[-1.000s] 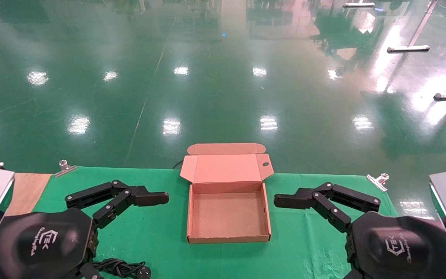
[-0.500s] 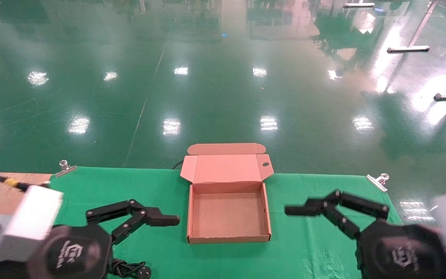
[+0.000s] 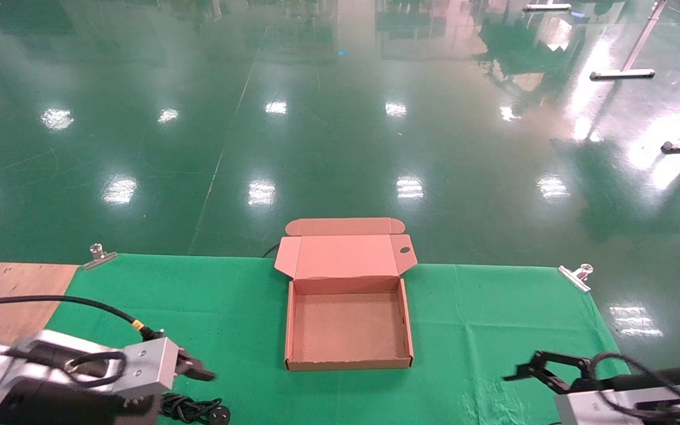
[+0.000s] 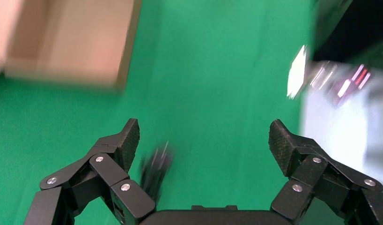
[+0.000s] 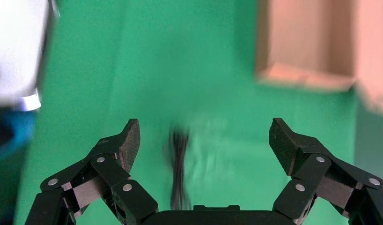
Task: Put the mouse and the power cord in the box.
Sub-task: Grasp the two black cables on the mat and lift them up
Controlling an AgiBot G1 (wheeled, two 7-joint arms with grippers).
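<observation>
The box lies open in the middle of the green cloth, its lid folded back and its inside bare. The power cord lies bundled at the near left edge. My left gripper hangs just above and beside it. In the left wrist view that gripper is open, with the blurred power cord near one finger. My right gripper is low at the near right, open over a blurred black cable. The mouse's body does not show.
Metal clips pin the cloth at the far corners. Bare wood shows left of the cloth. The table's far edge runs just behind the box lid, with the glossy green floor beyond it.
Both arms have swung down and back toward the near edge, away from the box sides. Both wrists now point at the cloth. Both grippers stay open.
</observation>
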